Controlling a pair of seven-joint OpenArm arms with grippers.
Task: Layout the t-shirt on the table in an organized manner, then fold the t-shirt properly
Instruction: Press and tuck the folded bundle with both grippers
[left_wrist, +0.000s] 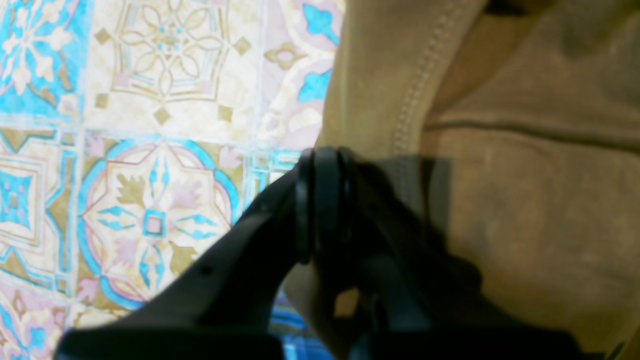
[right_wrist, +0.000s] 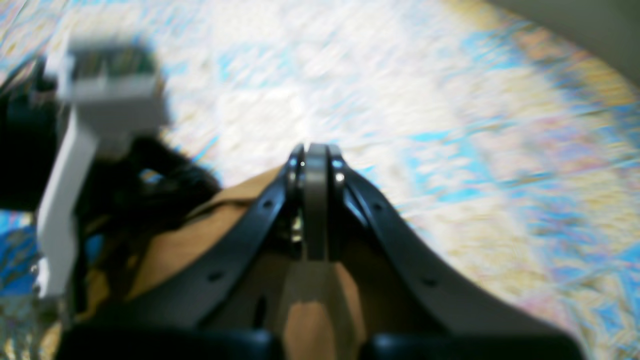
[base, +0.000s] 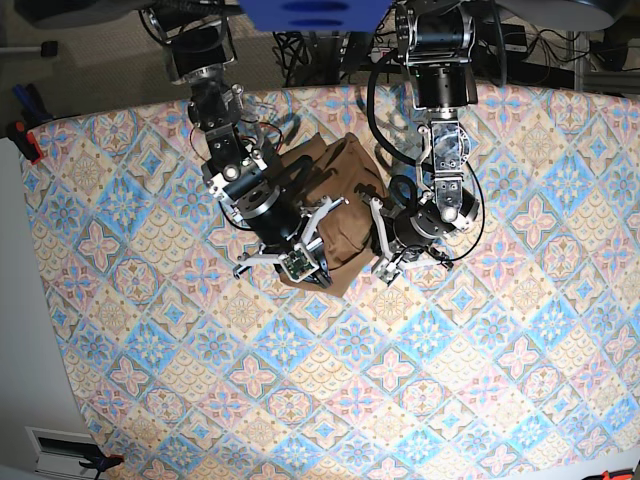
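Note:
The tan-brown t-shirt (base: 338, 190) lies bunched in a heap on the table (base: 400, 380), between my two arms near the far edge. My left gripper (left_wrist: 325, 157) is shut at the shirt's stitched edge (left_wrist: 420, 90), with tan fabric showing between its fingers; in the base view it (base: 374, 245) sits at the heap's right side. My right gripper (right_wrist: 315, 155) is shut on a fold of the t-shirt (right_wrist: 310, 320), and in the base view it (base: 318, 262) is at the heap's front-left corner. The neck tag is hidden.
The patterned cloth (left_wrist: 150, 150) spreads on all sides of the heap. The other arm's white bracket and camera board (right_wrist: 95, 85) are close at the left of the right wrist view. Cables and stands (base: 530, 40) are beyond the far edge.

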